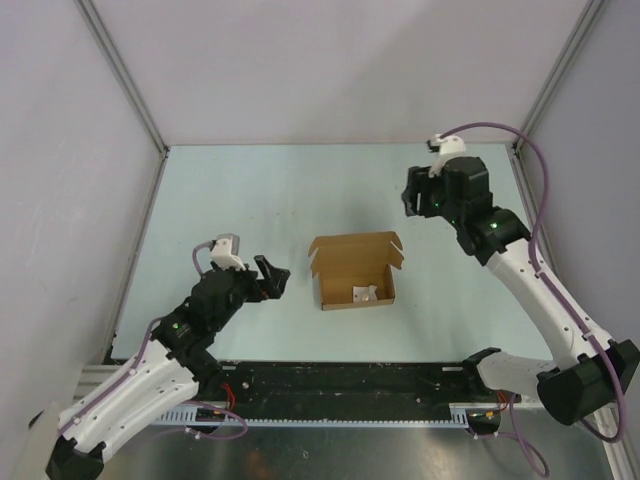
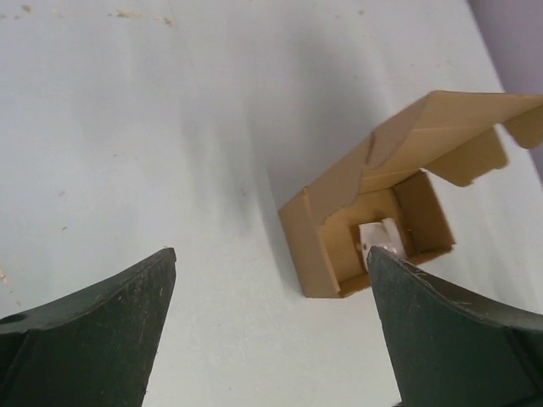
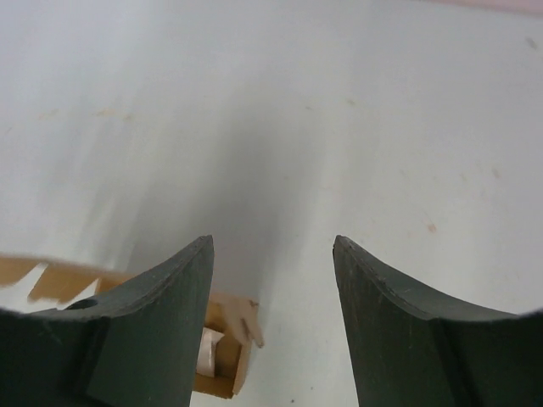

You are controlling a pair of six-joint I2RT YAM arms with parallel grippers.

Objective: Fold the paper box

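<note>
Top view: the paper box point(image 1: 352, 272) sat near the centre of the frame on the pale table point(image 1: 250, 190), open side up. Its lid flap stood raised along the upper edge, with a small tab sticking out at each end. A small white scrap point(image 1: 363, 293) lay inside, close to the lower wall.

The left gripper point(image 1: 275, 275) was at the left of the box, at about the same height in the frame and pointing toward it. A strip of bare table showed between its tips and the box's left edge; no contact. In the left wrist view, the left gripper point(image 2: 271, 263) had its fingers spread wide with nothing between them. The box point(image 2: 310, 233) lay ahead toward the right of the frame, its near corner and cut flap edges plainly visible.

The right gripper point(image 1: 409, 203) was at the upper right, well apart from the box, over bare table. In the right wrist view, the right gripper point(image 3: 271, 242) had its fingers parted, also holding nothing. Only a corner of the box point(image 3: 242, 365) showed at the lower left, behind the left finger.

There was bare table on all four sides of the box, widest toward the left of the frame. The grey side panels point(image 1: 60, 150) bounded the table left, right and back.
</note>
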